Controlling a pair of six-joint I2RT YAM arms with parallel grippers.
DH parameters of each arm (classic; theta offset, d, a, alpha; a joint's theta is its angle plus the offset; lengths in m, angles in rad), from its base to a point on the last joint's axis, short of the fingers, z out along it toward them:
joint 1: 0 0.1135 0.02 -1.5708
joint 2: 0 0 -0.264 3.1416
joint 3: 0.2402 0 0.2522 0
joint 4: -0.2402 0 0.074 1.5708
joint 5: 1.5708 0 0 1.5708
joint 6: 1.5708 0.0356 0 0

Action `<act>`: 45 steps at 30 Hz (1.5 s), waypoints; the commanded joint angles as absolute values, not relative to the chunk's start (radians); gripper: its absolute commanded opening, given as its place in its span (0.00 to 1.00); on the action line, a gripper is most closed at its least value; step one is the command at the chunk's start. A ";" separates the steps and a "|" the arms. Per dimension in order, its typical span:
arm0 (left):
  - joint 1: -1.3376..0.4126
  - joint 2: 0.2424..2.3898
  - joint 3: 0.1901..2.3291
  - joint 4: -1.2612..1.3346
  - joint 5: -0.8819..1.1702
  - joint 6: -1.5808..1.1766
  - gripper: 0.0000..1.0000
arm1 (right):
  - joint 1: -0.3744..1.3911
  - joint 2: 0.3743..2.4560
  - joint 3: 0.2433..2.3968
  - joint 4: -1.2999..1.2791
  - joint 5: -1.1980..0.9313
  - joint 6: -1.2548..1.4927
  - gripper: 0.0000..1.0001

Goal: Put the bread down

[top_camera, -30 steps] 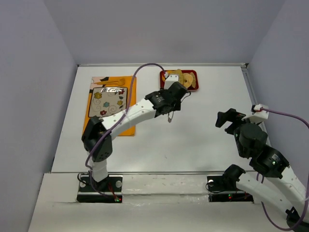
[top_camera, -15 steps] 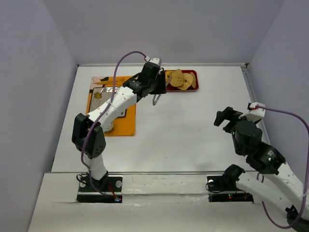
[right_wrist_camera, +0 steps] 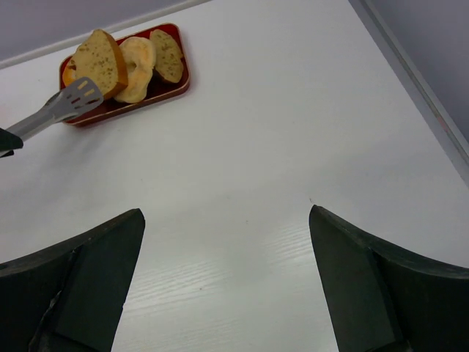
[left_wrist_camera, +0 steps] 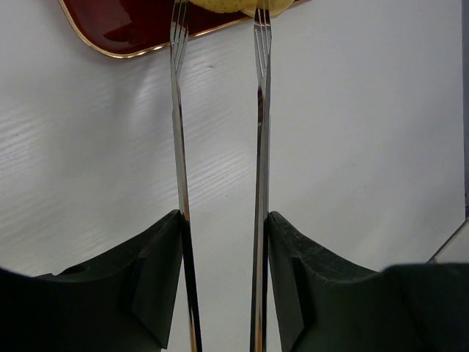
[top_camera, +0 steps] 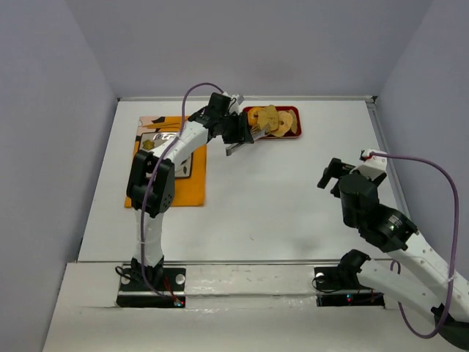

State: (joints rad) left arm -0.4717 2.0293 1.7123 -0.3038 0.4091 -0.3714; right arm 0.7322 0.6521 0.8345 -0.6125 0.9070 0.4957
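Observation:
The bread (right_wrist_camera: 99, 59) is a golden-tan slice leaning at the left end of a red tray (right_wrist_camera: 183, 77), next to a pale ring-like piece (right_wrist_camera: 138, 60) and a browner slice (right_wrist_camera: 167, 55). The tray also shows at the table's back (top_camera: 248, 112). My left gripper (top_camera: 236, 134) is shut on metal tongs (left_wrist_camera: 260, 147), whose arms are spread. The tong tips (right_wrist_camera: 79, 95) sit at the tray's near left edge, just short of the bread. A yellowish piece (left_wrist_camera: 234, 6) shows between the tips. My right gripper (right_wrist_camera: 227, 213) is open and empty over bare table at the right (top_camera: 330, 174).
An orange placemat (top_camera: 192, 180) with a flower-patterned plate (top_camera: 183, 167) lies at the back left, partly under my left arm. A raised rail (top_camera: 381, 132) runs along the table's right edge. Purple walls close in the sides and back.
My left arm has swung back and left, turning the tongs from mid-table to point right at the tray. My right arm has shifted slightly left.

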 commanded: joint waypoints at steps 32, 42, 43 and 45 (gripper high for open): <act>-0.397 2.053 1.677 -0.203 0.552 -0.465 0.63 | 0.727 0.670 0.862 -0.526 1.009 0.486 1.00; -0.384 2.027 1.663 -0.218 0.537 -0.456 0.64 | 0.727 0.683 0.856 -0.512 1.005 0.489 1.00; -0.380 2.020 1.651 -0.216 0.532 -0.456 0.65 | 0.727 0.683 0.853 -0.508 1.003 0.489 1.00; -0.377 2.008 1.641 -0.216 0.531 -0.451 0.65 | 0.727 0.683 0.851 -0.503 1.002 0.489 1.00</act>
